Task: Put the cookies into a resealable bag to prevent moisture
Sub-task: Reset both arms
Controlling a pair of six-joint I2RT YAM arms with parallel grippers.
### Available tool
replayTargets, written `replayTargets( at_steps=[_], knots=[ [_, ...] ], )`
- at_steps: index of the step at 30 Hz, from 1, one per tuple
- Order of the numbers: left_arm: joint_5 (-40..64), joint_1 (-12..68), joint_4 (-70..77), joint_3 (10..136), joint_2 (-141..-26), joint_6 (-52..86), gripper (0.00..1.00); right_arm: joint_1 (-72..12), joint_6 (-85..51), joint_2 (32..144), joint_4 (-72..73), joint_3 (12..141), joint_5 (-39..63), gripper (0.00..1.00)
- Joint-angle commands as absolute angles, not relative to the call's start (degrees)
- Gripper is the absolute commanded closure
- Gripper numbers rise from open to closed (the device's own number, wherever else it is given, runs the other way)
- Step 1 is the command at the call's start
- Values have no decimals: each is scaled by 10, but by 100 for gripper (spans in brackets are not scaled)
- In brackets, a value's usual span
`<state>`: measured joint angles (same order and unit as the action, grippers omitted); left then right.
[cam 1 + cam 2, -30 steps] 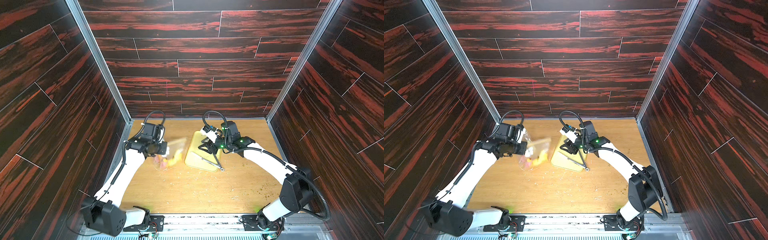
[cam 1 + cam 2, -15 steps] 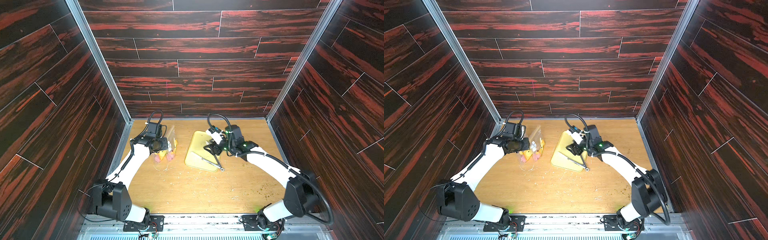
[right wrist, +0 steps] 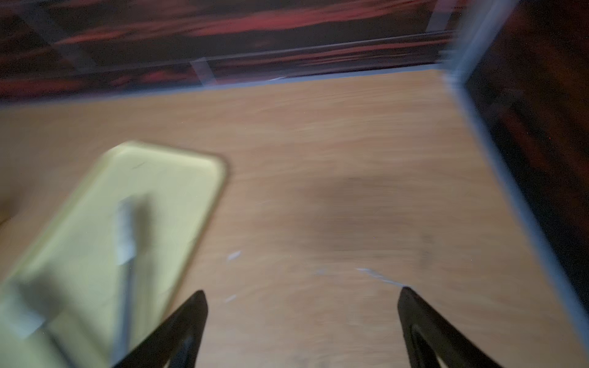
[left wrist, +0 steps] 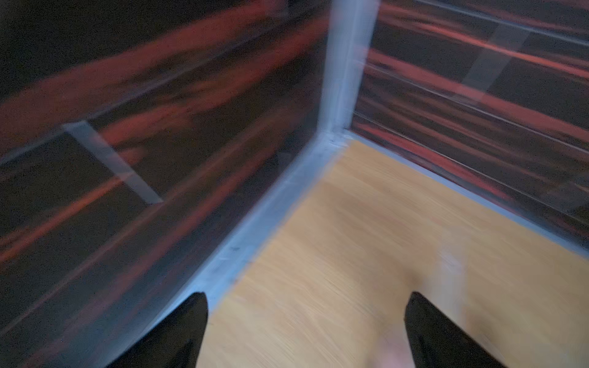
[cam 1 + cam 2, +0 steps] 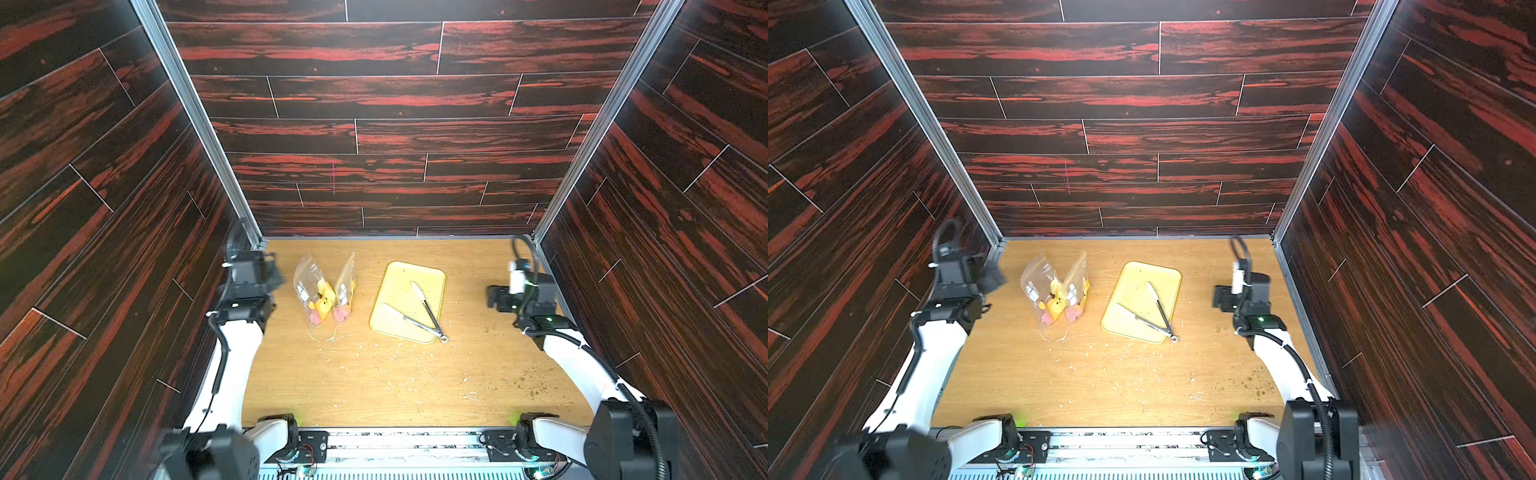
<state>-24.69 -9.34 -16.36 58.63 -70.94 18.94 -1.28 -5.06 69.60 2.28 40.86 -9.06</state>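
A clear resealable bag rests on the wooden table left of centre, with no gripper touching it. Pink cookies sit at its bottom among yellow pieces and small white squares. My left gripper is by the left wall, left of the bag. In the left wrist view this gripper is open and empty over bare wood near a corner. My right gripper is near the right wall. In the right wrist view it is open and empty.
A pale yellow tray lies right of the bag with metal tongs on it. Crumbs and white flecks are scattered over the front half of the table. Dark panelled walls close in three sides.
Both grippers have opened. The left one let go of the bag and pulled back to the left wall. The right arm swung from the tray to the right wall.
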Motion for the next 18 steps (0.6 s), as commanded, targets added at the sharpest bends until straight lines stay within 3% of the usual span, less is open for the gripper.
replayTargets(
  at_steps=[1, 6, 11, 18],
  knots=[
    [-256, -86, -78, 533, -780, 222, 1, -6, -63, 722, 168, 357, -176, 6],
    [-297, -85, 80, 424, -832, 232, 1, -8, -74, 805, 297, 330, -200, 5],
    [-255, -85, 222, 346, -858, 208, 1, -9, -23, 838, 395, 292, -192, 4],
    [-182, -83, 265, 329, -850, 165, 1, -10, -24, 875, 439, 284, -213, 2]
  ],
)
